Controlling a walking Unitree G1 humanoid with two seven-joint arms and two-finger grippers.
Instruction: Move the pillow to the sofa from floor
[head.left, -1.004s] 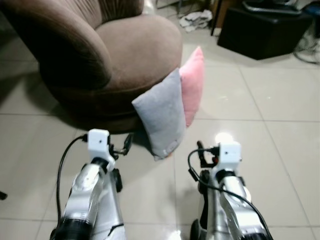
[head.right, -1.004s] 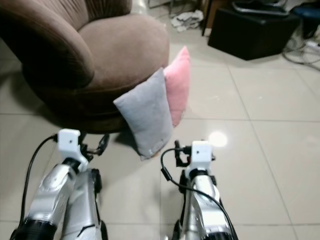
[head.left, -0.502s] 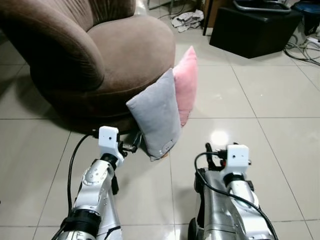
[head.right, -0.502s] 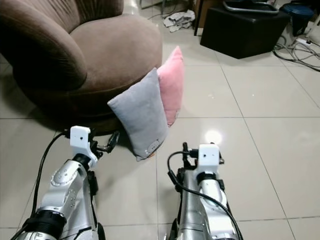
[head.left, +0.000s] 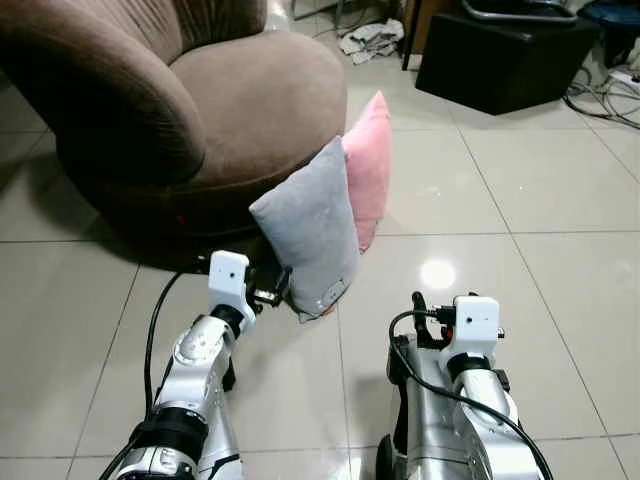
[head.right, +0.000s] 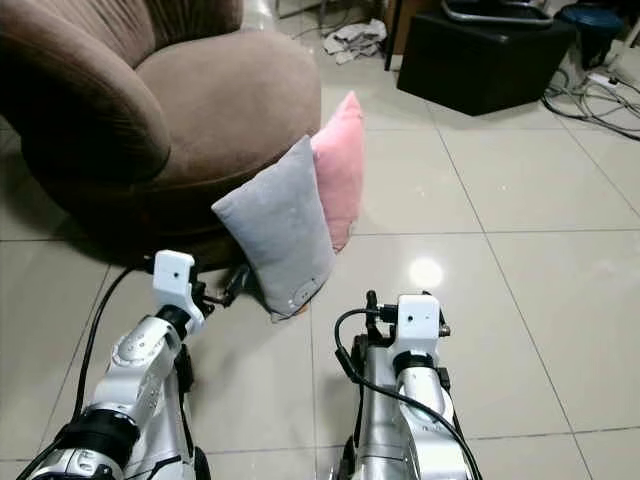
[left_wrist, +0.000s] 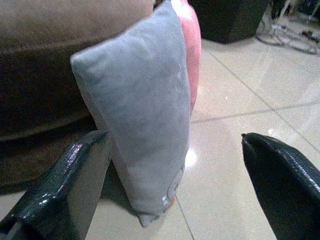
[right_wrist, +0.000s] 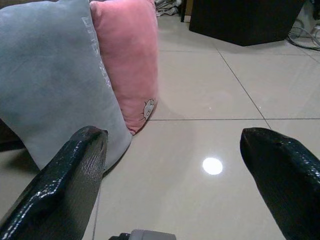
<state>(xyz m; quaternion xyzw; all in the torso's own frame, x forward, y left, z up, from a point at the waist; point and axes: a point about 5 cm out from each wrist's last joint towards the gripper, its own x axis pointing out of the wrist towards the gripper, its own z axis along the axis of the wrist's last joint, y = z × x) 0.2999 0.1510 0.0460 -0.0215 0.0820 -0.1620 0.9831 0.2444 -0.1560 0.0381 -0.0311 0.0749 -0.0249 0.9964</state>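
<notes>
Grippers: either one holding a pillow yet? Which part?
Nothing held. The left gripper is open, its fingers just short of the grey fabric pillow near its lower corner, not closed on it. The right gripper is open over bare floor.

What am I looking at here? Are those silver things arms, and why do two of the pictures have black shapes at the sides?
Yes, they are a humanoid robot's two arms, seen from cameras in its head looking down. Each ends in a gripper with two black fingers. The other two pictures come from cameras on the wrists, so those black shapes are the fingers themselves, spread open. On the tiled floor a grey pillow and a pink pillow lean against a brown sofa. The left gripper is reaching close to the grey pillow; the right gripper is farther back. Nothing is held yet.
</notes>
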